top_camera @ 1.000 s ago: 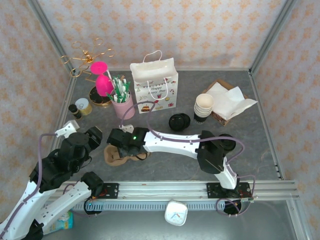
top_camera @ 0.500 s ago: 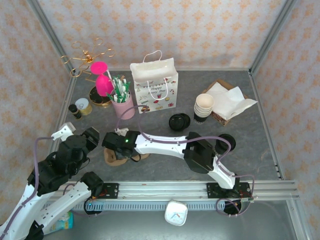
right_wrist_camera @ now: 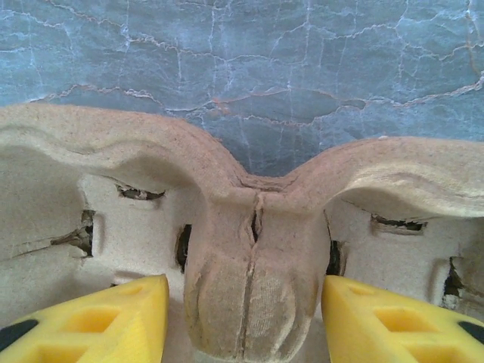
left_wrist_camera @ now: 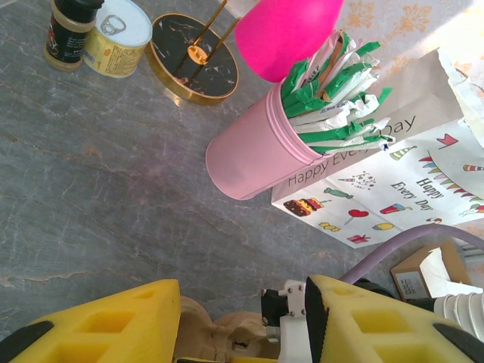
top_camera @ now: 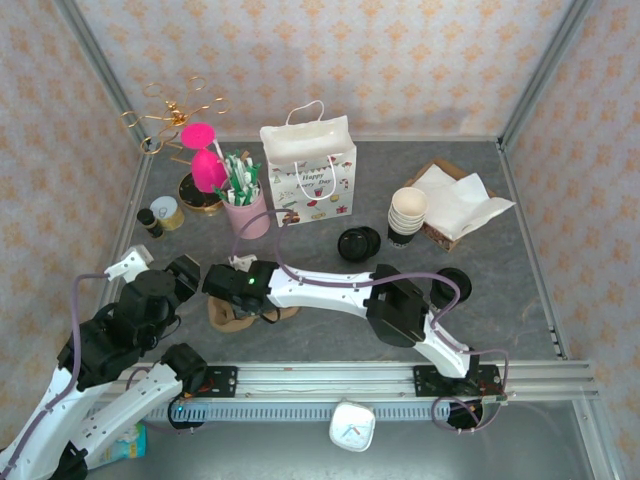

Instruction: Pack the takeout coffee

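A brown pulp cup carrier (top_camera: 232, 315) lies on the grey table at the near left. My right gripper (top_camera: 238, 290) reaches across to it and stands open. In the right wrist view its yellow fingers straddle the carrier's middle post (right_wrist_camera: 249, 257), with a thin gap on each side of my right gripper (right_wrist_camera: 243, 318). My left gripper (top_camera: 190, 272) hangs open just left of the carrier. The carrier's edge (left_wrist_camera: 219, 333) shows low between its fingers, where my left gripper (left_wrist_camera: 242, 321) holds nothing. The takeout coffee (top_camera: 452, 284), dark with a black lid, stands half hidden behind the right arm.
A white gift bag (top_camera: 310, 175) stands open at the back, with a pink cup of sachets (top_camera: 247, 208) on its left. Stacked cups (top_camera: 407, 213), black lids (top_camera: 358, 243) and a napkin box (top_camera: 455, 200) sit right. A gold stand (top_camera: 170, 123) and a can (top_camera: 165, 213) are far left.
The right arm has lowered over the carrier and its jaws have narrowed around the middle post. The left arm has shifted slightly.
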You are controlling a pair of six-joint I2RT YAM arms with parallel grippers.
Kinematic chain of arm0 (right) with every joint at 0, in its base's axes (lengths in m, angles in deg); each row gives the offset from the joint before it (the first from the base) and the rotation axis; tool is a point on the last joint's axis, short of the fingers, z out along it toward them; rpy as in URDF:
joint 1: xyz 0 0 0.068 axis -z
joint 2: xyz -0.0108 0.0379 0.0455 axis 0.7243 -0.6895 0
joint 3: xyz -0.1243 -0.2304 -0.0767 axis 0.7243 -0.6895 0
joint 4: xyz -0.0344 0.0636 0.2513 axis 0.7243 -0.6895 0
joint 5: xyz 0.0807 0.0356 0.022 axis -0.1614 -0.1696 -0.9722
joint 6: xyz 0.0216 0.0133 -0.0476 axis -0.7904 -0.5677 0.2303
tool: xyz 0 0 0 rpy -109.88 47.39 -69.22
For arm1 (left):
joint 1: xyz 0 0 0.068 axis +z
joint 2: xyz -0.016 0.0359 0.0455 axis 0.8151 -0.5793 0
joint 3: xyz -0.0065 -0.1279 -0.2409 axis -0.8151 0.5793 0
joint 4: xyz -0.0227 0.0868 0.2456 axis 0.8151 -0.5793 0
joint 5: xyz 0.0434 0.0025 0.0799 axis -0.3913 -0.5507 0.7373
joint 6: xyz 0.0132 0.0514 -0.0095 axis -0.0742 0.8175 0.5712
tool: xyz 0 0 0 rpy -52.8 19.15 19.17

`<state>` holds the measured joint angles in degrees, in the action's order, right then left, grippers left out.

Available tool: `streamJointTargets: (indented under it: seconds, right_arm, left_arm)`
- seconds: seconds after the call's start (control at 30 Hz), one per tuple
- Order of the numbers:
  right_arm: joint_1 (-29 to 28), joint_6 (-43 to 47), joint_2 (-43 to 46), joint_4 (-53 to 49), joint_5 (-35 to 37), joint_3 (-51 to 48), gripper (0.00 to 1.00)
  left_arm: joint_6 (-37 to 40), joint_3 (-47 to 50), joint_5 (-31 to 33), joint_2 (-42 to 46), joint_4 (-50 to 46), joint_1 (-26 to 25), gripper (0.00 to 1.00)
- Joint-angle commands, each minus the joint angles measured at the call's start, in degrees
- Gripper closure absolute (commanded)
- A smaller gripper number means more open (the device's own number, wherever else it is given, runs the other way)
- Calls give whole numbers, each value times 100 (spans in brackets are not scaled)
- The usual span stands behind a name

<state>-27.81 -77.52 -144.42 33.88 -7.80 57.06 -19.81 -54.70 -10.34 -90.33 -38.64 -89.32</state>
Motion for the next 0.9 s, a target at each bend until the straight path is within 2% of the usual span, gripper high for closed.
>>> streamJointTargets:
  seconds: [0.0, 0.17, 0.87]
  right_arm:
    - [-32, -75, -132, -234, 214, 196, 45]
    - [-32, -75, -316, -392, 229, 380, 43]
    - [-35, -188, -231, -687, 398, 695, 53]
  left_arm:
    - [10, 83, 57, 10, 73, 53, 51]
    - [11, 110, 48, 23, 92, 53, 51]
    - [113, 67, 23, -48, 227, 49, 50]
